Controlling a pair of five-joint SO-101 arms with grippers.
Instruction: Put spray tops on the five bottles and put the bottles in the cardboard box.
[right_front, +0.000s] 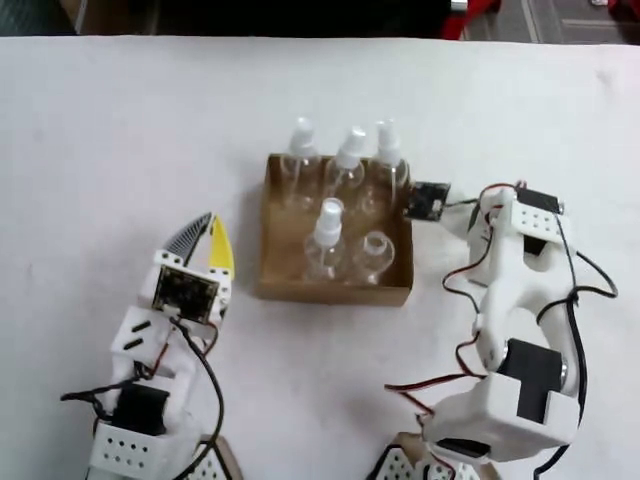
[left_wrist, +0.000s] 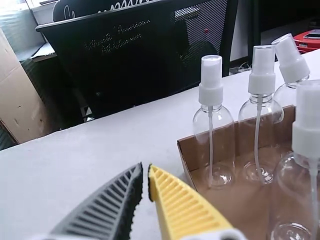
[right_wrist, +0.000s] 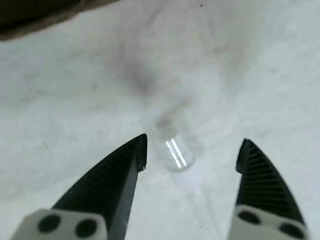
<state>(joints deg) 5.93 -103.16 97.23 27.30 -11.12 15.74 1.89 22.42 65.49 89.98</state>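
Plainly, the right arm bends over just right of the cardboard box, and its own bulk covers whatever lies beneath it. The right gripper hangs over the white table with its black fingers spread wide. A small clear thing lies between them, touching neither, too blurred to identify. All five bottles stand upright inside the box. Four wear white spray tops, while the fifth bottle, in the box's front right corner, has a bare open neck. The left gripper sits left of the box, apart from its wall, grey and yellow fingertips nearly closed and empty.
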